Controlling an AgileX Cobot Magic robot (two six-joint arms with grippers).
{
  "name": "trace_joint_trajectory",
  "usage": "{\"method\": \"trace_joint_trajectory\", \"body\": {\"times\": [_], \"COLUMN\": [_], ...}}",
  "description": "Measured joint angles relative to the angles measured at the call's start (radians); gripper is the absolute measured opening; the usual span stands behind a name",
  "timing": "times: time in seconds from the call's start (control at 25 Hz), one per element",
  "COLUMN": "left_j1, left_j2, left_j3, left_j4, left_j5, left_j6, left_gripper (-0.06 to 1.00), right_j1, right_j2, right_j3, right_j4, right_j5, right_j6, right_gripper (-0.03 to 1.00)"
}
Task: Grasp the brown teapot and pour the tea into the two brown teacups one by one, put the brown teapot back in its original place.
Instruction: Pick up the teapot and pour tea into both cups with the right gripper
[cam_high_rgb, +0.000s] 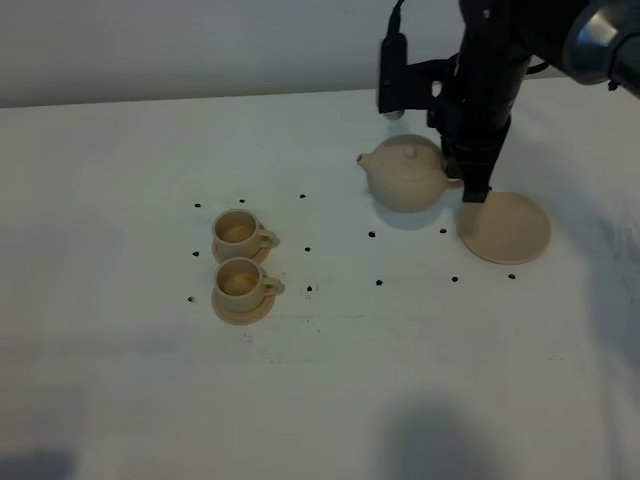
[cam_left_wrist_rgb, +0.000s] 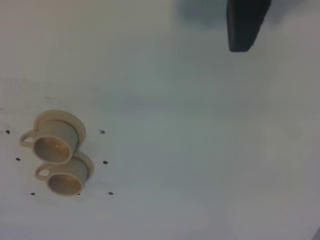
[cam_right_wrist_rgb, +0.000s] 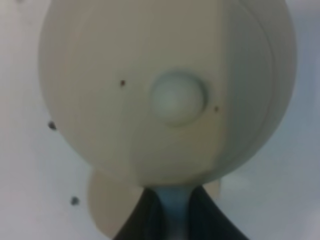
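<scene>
The brown teapot (cam_high_rgb: 404, 176) is a squat, round pot of matte pale tan ceramic, with a small rounded lid knob (cam_right_wrist_rgb: 178, 98), a short spout and a loop handle (cam_right_wrist_rgb: 175, 202). It sits just beside the disc (cam_high_rgb: 506, 229), a flat, round, saucer-like plate of the same tan ceramic, with its spout pointing away from the disc. Whether the pot touches the white surface (cam_high_rgb: 120, 150) cannot be told.

The right tool (cam_high_rgb: 472, 186) is pressed together on the loop handle, a dark finger on each side of it, at the side of the pot that faces the disc. The black right arm (cam_high_rgb: 490, 70) drops almost straight down over the disc's far edge, wrist pointing downward.

The two brown teacups (cam_high_rgb: 240, 258), small, smooth and handled, stand touching on matching saucers, well apart from the disc, beyond the teapot. Small black dots (cam_high_rgb: 372, 235) speckle the surface between them and the disc.

Of the left tool (cam_left_wrist_rgb: 244, 27) only one blunt dark finger shows, but it is part open.
</scene>
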Motion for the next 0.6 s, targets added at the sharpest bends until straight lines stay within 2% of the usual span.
{"method": "trace_joint_trajectory", "body": {"times": [0.6], "left_j1": [0.000], "left_j2": [0.000], "left_j3": [0.000], "left_j4": [0.000], "left_j5": [0.000], "left_j6": [0.000], "left_gripper": [0.61], "right_j1": [0.134], "right_j2": [0.009], "right_j3": [0.000], "right_j4": [0.003], "right_j5": [-0.072], "right_j6": [0.217], "right_gripper": [0.13]}}
